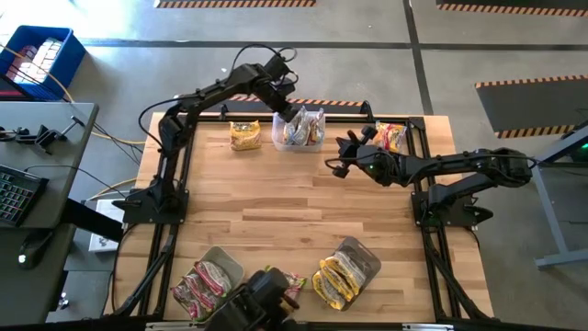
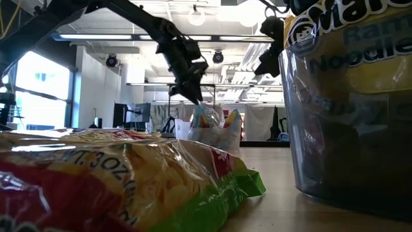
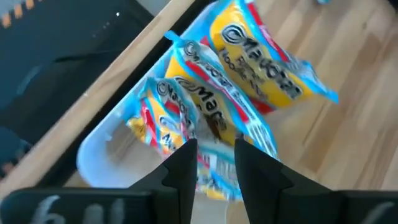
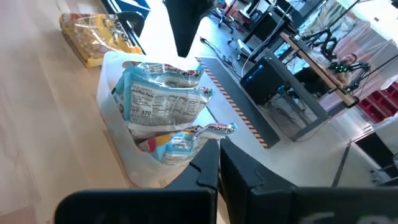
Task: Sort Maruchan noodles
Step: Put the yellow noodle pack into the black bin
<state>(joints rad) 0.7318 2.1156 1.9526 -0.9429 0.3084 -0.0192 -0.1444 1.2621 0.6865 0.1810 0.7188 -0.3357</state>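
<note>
The left gripper (image 1: pixel 296 114) is hanging over the far tub (image 1: pixel 299 140), its fingers standing a little apart just above the blue packets (image 3: pixel 205 118) stacked on edge inside, with nothing caught between them. The right gripper (image 1: pixel 342 156) is waiting beside that tub with its fingers pressed together and empty, while more noodles are lying loose on the table (image 1: pixel 303 211), one yellow packet (image 1: pixel 244 135) left of the tub and one (image 1: pixel 390 136) right of it, and others are filling two tubs at the near edge. These packets are looking light, crinkly and slick, with a brittle noodle block inside, so pinching the flat sealed end or gently across the middle is probably the safest hold.
</note>
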